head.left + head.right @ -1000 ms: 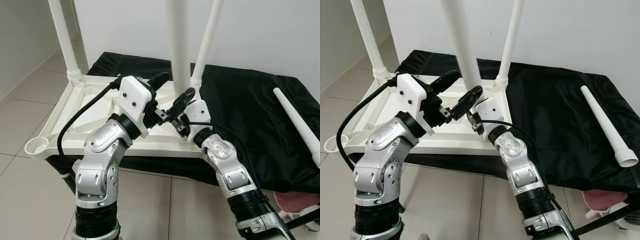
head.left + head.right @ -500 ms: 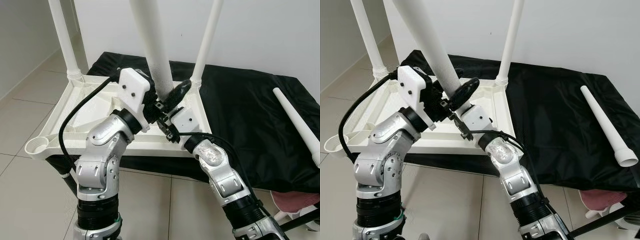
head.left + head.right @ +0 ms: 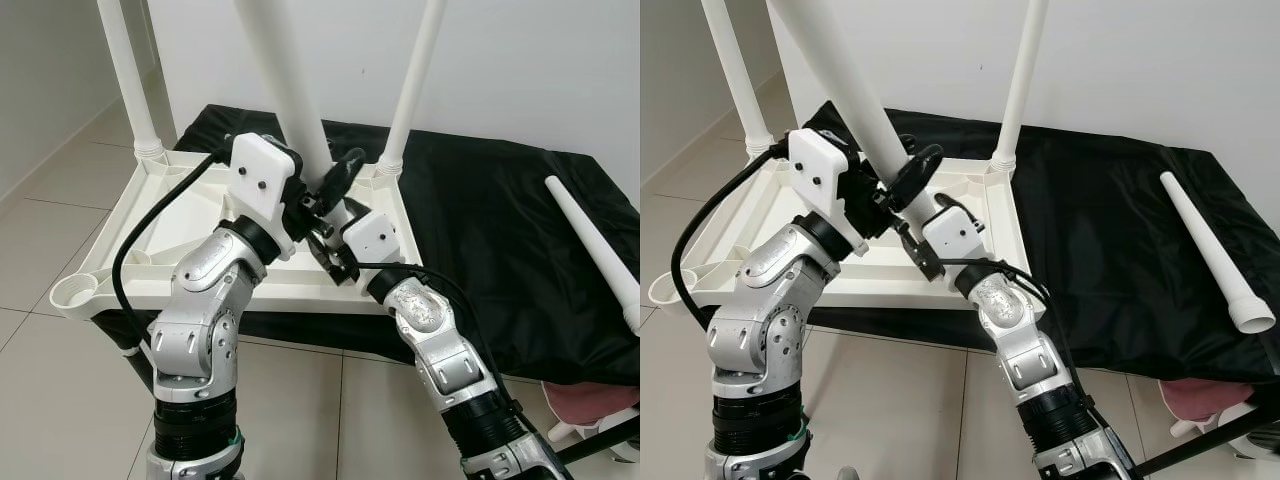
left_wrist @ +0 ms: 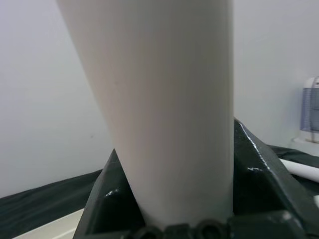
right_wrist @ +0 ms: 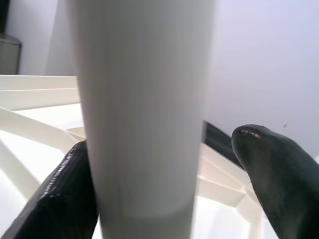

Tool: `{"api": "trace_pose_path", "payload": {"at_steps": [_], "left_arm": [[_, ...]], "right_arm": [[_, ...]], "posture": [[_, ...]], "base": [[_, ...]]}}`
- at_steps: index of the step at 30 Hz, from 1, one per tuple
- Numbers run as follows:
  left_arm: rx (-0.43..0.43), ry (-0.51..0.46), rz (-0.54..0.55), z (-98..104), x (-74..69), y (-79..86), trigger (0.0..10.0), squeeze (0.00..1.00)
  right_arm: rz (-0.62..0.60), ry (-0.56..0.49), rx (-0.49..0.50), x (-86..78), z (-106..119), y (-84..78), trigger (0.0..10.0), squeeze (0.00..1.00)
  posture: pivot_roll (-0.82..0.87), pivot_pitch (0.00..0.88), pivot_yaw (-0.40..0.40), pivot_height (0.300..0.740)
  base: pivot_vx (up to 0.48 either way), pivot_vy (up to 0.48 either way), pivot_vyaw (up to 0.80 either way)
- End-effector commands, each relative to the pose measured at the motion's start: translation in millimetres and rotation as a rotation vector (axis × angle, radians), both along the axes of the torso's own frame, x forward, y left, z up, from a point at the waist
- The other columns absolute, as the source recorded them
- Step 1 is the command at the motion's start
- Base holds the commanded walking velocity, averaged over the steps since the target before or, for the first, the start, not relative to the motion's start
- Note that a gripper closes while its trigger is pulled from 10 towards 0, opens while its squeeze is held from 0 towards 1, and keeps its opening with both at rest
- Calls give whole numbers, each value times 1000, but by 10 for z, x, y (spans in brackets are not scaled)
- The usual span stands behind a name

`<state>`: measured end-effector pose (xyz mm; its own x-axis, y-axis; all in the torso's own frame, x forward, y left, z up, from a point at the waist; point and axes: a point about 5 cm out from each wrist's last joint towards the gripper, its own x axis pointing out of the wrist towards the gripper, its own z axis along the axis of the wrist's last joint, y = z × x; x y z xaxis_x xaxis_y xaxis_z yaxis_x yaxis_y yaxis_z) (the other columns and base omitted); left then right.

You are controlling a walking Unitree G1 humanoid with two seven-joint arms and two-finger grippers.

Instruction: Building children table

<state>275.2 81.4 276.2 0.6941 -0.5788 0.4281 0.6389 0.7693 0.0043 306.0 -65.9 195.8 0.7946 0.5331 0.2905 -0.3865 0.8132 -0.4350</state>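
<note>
While the upturned white tabletop [image 3: 180, 235] lies on the black cloth [image 3: 500, 230] below and behind both sets of jaws, two fitted legs [image 3: 125, 75] stand upright at its far corners. Between the jaws rises a third white leg [image 3: 285, 100], tilted, its lower end at the fingers. Left gripper [image 3: 318, 192] is clamped around that leg, a black finger [image 4: 259, 174] pressed on each side. Right gripper [image 3: 322, 212] straddles the same leg just below, one finger [image 5: 55, 199] touching and the other standing slightly off. A loose leg [image 3: 590, 240] lies on the cloth well to the right.
</note>
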Motion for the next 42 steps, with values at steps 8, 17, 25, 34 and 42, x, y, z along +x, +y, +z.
{"api": "trace_pose_path", "payload": {"at_steps": [8,17,25,34,42], "left_arm": [[-174,64,152,164,195,64,0,0],[-261,102,79,430,245,-94,0,0],[-338,210,-41,457,229,-212,0,0],[-382,257,-105,483,219,-266,0,0],[-444,383,-75,409,316,-229,0,0]], "right_arm": [[-242,-225,-47,-11,128,-90,10000,0],[-571,-448,-201,62,190,-129,10000,0],[-743,-666,-352,213,323,-237,9922,0],[-838,-694,-213,270,410,-247,4784,0],[-849,-816,-226,221,472,-214,3020,0]], "posture": [[70,0,-52,740],[69,0,-42,740],[77,0,-35,740],[87,0,-37,740],[85,0,-33,740]], "base": [[0,0,0],[0,0,0],[0,0,0],[0,0,0],[0,0,0]]}}
